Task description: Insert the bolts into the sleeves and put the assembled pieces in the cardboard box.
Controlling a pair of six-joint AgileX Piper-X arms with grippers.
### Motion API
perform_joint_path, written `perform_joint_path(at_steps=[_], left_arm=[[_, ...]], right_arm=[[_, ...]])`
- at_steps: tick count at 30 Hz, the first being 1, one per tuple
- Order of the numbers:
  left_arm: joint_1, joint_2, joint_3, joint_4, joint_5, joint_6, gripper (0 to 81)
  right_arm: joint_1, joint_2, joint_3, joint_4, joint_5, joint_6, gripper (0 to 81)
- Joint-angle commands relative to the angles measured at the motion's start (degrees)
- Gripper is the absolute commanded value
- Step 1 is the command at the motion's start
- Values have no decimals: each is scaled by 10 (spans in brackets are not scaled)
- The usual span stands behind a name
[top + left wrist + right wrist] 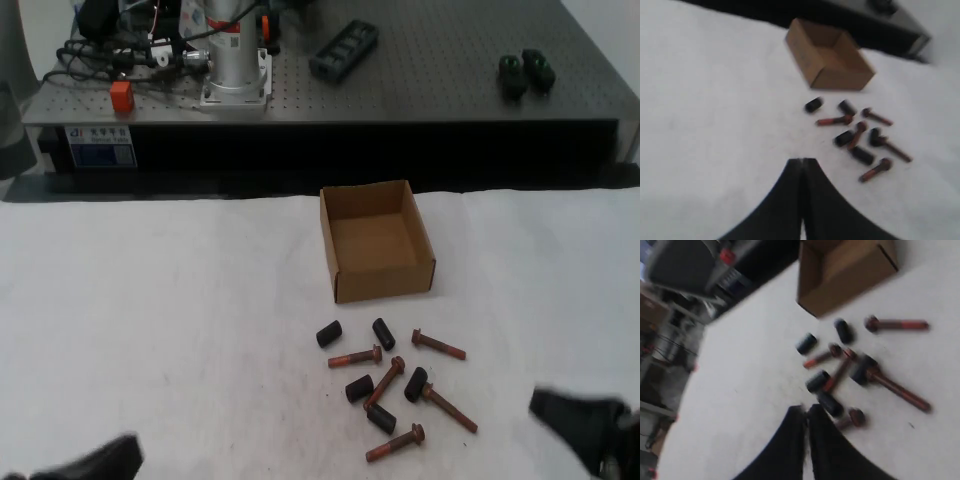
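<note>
lying on the white cloth in the lower centre of the high view, the bolts and black sleeves form a loose cluster, with one sleeve touching the end of a bolt. the cardboard box stands open-topped at frame centre, just above the cluster and apart from it. the left gripper sits at the lower left corner, fingers pressed together. the right gripper sits at the lower right corner, fingers likewise pressed together.
</note>
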Motion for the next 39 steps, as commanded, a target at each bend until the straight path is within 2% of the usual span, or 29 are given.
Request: perform_joint_path(at_steps=[1, 2, 4, 6, 7, 11, 15, 18, 24, 30, 39], left_arm=[[-1, 4, -4, -140, 35, -11, 60], [-1, 10, -4, -162, 26, -11, 103], [-1, 30, -6, -188, 26, 10, 204], [-1, 62, -5, -206, 26, 25, 314], [-1, 84, -7, -206, 26, 27, 341], [-1, 180, -26, -206, 55, 46, 328], [-1, 269, -50, -206, 69, 48, 302], [-1, 314, -60, -206, 90, 48, 303], [-1, 352, -62, -206, 109, 48, 303], [-1, 352, -62, -206, 109, 45, 303], [-1, 352, -62, -206, 109, 45, 303]], right_arm=[[1, 14, -4, -153, -22, 36, 172], [1, 27, -8, -195, -22, 37, 211], [1, 65, -31, -214, -27, 22, 225], [1, 119, -65, -187, -53, -49, 225], [1, 145, -90, -157, -59, -84, 225], [1, 292, -212, 42, -30, -264, 225], [24, 434, -354, 223, 75, -460, 225], [57, 527, -442, 314, 152, -562, 225], [125, 689, -571, 390, 224, -609, 225], [167, 804, -647, 427, 308, -651, 225], [181, 863, -669, 420, 354, -666, 225]])
